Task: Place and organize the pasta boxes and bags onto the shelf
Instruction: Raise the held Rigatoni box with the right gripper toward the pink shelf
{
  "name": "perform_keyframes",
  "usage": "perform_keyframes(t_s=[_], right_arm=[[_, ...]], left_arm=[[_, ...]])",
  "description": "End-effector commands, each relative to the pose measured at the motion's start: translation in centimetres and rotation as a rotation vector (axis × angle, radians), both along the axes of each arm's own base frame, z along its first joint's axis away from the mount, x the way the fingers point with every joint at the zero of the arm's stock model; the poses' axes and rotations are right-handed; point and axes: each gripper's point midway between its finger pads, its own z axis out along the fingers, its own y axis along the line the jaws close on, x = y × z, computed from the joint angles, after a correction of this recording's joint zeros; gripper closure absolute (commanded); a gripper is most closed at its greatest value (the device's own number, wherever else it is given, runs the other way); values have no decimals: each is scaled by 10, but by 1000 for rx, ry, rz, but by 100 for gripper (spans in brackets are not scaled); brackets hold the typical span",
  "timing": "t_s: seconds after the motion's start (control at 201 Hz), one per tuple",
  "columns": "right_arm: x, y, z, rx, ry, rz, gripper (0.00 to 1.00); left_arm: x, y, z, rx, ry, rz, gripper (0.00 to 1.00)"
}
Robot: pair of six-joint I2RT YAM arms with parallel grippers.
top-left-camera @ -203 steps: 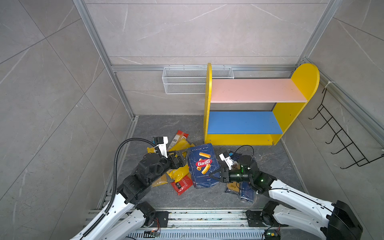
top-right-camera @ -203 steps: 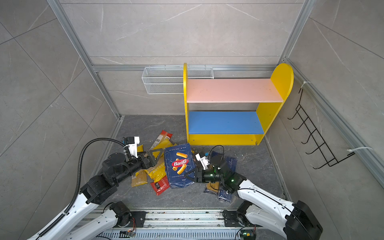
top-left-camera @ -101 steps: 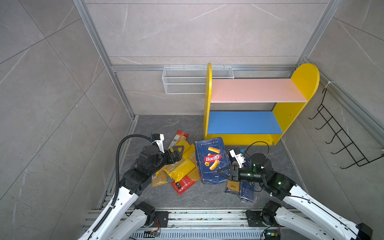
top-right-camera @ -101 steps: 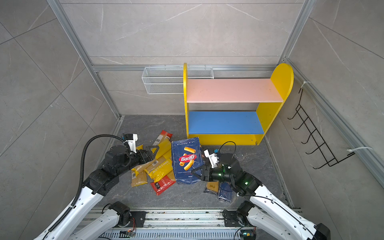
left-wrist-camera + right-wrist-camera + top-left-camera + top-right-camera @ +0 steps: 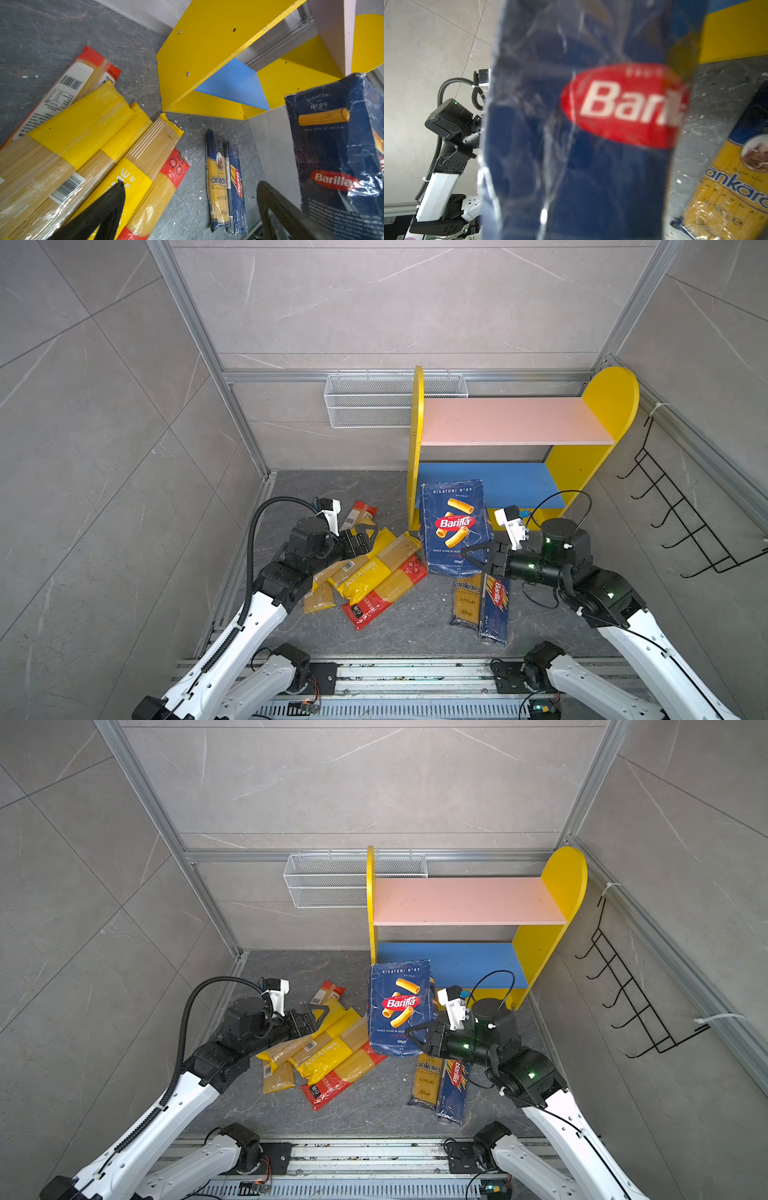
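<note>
The box (image 5: 453, 526) has risen toward the shelf (image 5: 511, 423), pinched by the right gripper (image 5: 478, 562); yellow bags (image 5: 374, 568) lie beneath the spread left gripper (image 5: 363, 538).

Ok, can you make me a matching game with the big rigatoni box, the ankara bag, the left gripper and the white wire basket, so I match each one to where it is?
Things:
1. rigatoni box
2. ankara bag
3. left gripper
4. wire basket

Places:
A. on the wall, behind the shelf
B. open, over the yellow bags
C. gripped by the right gripper
D. flat on the floor, beside the narrow Barilla box

Pairs: 1-C, 2-D, 3-B, 4-A.
</note>
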Motion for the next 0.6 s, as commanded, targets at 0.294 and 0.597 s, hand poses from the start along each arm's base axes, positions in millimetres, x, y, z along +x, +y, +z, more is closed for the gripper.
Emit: perform_keyframes(t_s=[0.294,0.597], right_arm=[[21,-17,128,62,-320,-54,72],[83,-41,177,50,-324,-149,71]], left_arm=[[11,-27,42,-89,-84,-121,0],[15,-37,60,-114,-109,-166,0]])
